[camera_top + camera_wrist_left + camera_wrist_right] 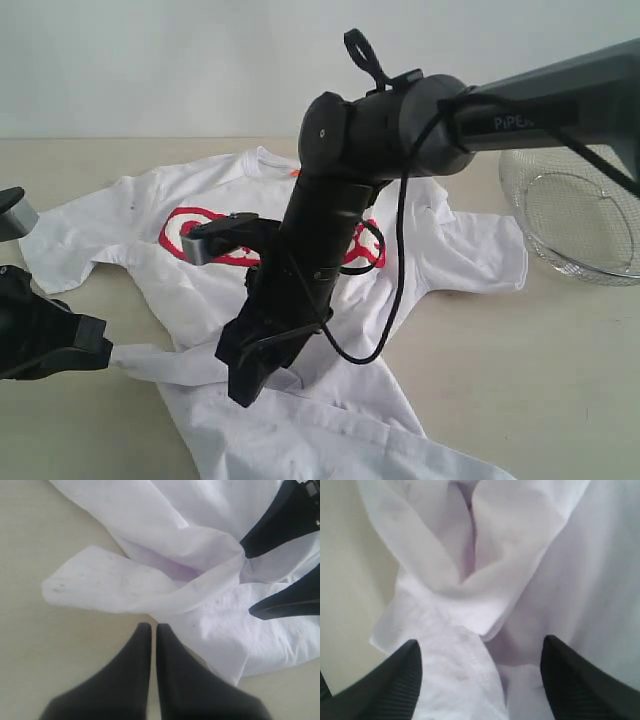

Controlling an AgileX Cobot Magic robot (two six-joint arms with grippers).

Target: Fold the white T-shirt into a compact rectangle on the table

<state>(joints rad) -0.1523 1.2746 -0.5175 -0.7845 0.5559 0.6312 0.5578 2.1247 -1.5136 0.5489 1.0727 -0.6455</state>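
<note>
The white T-shirt (200, 270) lies face up on the table (520, 380), its red lettering (185, 232) partly hidden behind my right arm. Its lower part is bunched, and a flap (100, 585) sticks out toward the left. My left gripper (154, 628) is shut with nothing between its fingers, its tips just short of that flap, well above bare table. It shows at the left edge as the left gripper (95, 345). My right gripper (481, 650) reaches across the middle and stands open over a twisted fold (470, 595). Its tip shows as the right gripper (245, 385).
A see-through wire basket (580, 215) stands on the table at the far right. A pale wall runs along the back. The right arm's black cable (400, 270) hangs in a loop over the shirt.
</note>
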